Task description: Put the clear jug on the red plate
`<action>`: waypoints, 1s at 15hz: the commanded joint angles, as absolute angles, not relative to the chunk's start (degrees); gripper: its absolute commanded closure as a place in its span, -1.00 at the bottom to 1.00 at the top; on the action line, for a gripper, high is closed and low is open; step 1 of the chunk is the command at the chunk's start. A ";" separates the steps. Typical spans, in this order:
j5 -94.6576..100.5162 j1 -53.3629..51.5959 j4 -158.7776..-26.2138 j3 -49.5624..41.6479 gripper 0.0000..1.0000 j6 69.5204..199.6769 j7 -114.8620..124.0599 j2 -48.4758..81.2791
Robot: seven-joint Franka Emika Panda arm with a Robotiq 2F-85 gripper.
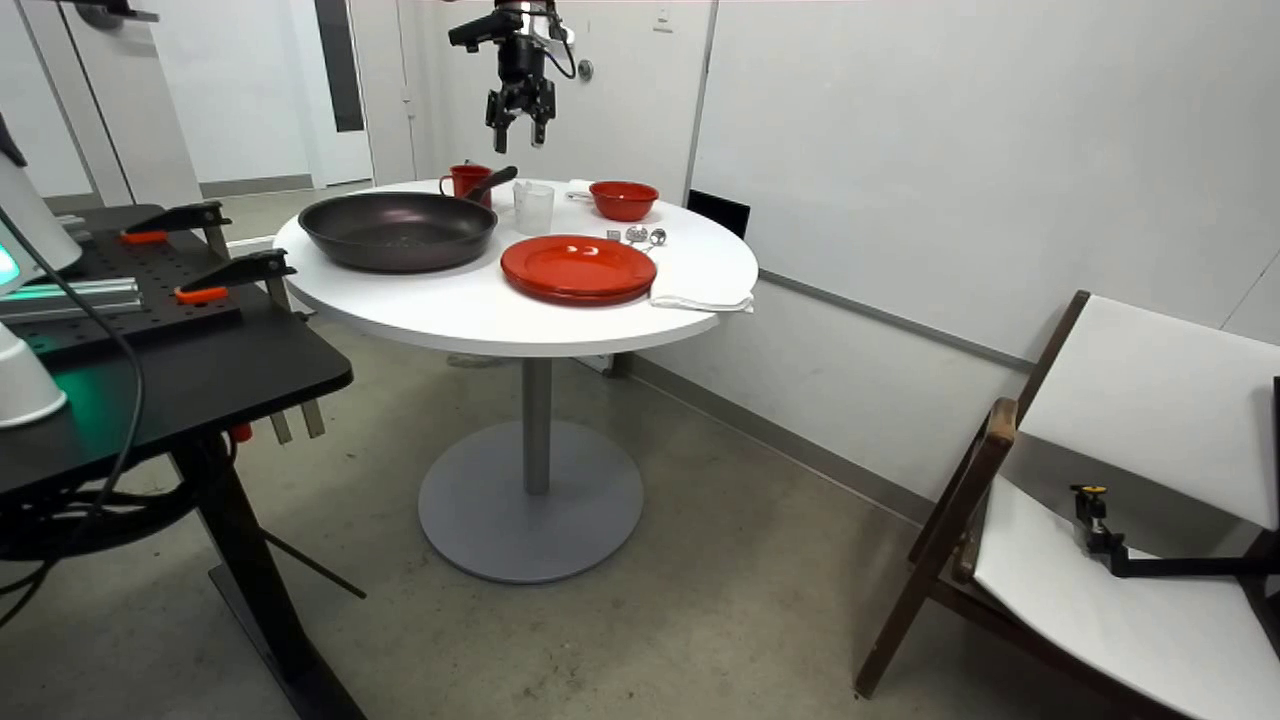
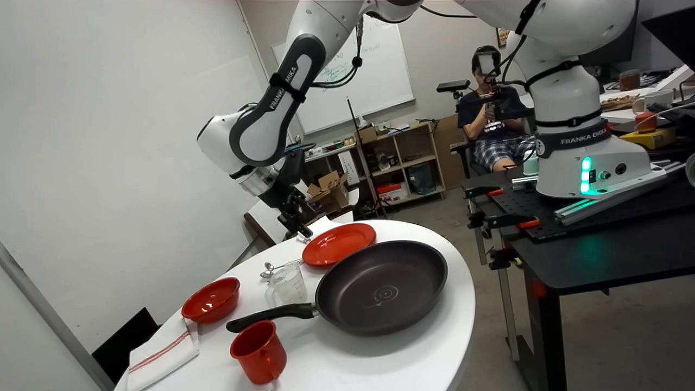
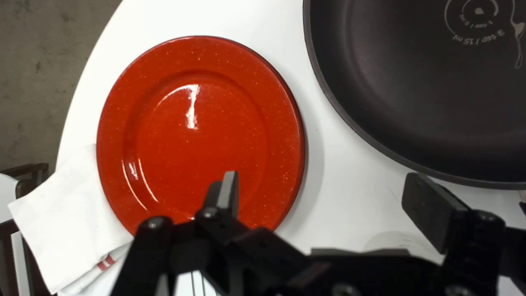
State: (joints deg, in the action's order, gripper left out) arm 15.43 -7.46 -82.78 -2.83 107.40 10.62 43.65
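The clear jug (image 1: pixel 534 208) stands upright on the white table, between the pan and the spoons; it also shows in an exterior view (image 2: pixel 289 284). In the wrist view only a faint edge of the jug (image 3: pixel 390 240) shows, the rest hidden by the gripper body. The red plate (image 1: pixel 578 264) lies flat near the table edge, and appears to rest on another red plate. The red plate also shows in an exterior view (image 2: pixel 339 244) and in the wrist view (image 3: pixel 201 127). My gripper (image 1: pixel 519 142) is open and empty, above the table, its fingers spread wide in the wrist view (image 3: pixel 322 185).
A black pan (image 1: pixel 400 232) stands beside the plate, its handle reaching past the jug. A red cup (image 2: pixel 259 353), a red bowl (image 2: pixel 212 300), metal spoons (image 1: pixel 638 236) and white cloths (image 1: pixel 705 285) are on the table (image 2: pixel 429 364). A person sits (image 2: pixel 491 117) behind.
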 commanded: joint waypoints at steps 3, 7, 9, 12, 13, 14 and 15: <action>15.32 -7.57 -82.60 -2.95 -1.00 107.25 10.56 43.73; 15.32 -7.58 -82.59 -2.95 -1.00 107.25 10.56 43.73; 15.32 -7.58 -82.59 -2.95 -1.00 107.25 10.56 43.73; 15.32 -7.58 -82.58 -2.95 -1.00 107.25 10.56 43.73; 15.14 -7.50 -82.58 -2.81 -1.00 107.84 10.51 43.83; 15.13 -7.47 -82.54 -2.66 -1.00 108.60 10.25 43.96; 15.50 -7.65 -82.91 -2.60 -1.00 110.86 10.50 43.81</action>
State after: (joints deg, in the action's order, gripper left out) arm 15.37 -7.46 -82.81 -2.77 107.81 10.60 43.65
